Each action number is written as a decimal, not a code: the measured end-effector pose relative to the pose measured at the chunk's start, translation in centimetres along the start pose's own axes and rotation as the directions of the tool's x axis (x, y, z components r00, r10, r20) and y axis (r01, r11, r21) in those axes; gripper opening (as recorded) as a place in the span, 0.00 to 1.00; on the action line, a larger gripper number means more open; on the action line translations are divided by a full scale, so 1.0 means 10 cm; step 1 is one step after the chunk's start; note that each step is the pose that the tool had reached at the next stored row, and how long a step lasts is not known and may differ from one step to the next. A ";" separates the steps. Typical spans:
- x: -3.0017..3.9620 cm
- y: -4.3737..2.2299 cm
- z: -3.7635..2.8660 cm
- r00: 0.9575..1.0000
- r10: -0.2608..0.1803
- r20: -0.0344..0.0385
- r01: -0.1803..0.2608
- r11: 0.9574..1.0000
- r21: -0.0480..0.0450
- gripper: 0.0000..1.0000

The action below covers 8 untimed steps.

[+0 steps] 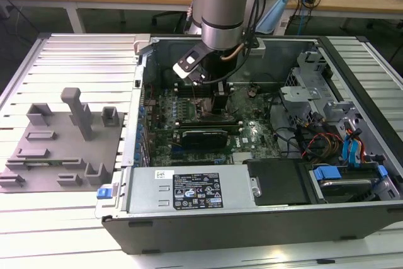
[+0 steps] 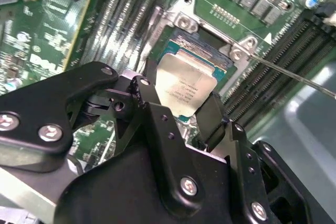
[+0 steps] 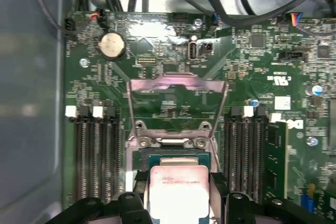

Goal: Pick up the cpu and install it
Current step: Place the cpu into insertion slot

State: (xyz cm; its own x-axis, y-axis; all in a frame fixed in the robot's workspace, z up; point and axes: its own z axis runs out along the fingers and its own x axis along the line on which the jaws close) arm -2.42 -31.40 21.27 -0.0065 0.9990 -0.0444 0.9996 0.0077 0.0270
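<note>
- Black gripper (image 2: 181,100) hardware looms closest in the second wrist view, its fingers (image 2: 212,116) pinching the cpu (image 2: 185,80) by two opposite edges
- Silver-topped, the cpu hangs directly over the socket (image 3: 170,148) and covers part of its opening; whether it touches the socket cannot be told
- Beyond the socket in the first wrist view, the load plate (image 3: 176,85) stands raised
- Memory slots (image 3: 94,150) flank the socket on both sides of the green motherboard (image 3: 105,77)
- Seen in the exterior view, the arm (image 1: 227,11) hangs into the open computer case (image 1: 252,225), above the socket
- Likely hazard: set down off-square or off-centre, a corner could catch the socket's metal frame or bear on its contacts and bend them; the thin edge grip could also let the chip slip and drop crooked
</note>
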 end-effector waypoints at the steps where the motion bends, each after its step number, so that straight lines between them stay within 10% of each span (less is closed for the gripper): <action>1: 0.009 -0.001 0.005 1.000 0.000 0.004 0.000 1.000 0.000 0.54; 8: 0.035 -0.030 0.056 1.000 0.000 0.004 0.000 1.000 0.000 0.54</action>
State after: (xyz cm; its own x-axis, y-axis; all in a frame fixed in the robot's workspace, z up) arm -2.70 -31.08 20.69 -0.0066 0.9988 -0.0482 0.9996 0.0079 0.0269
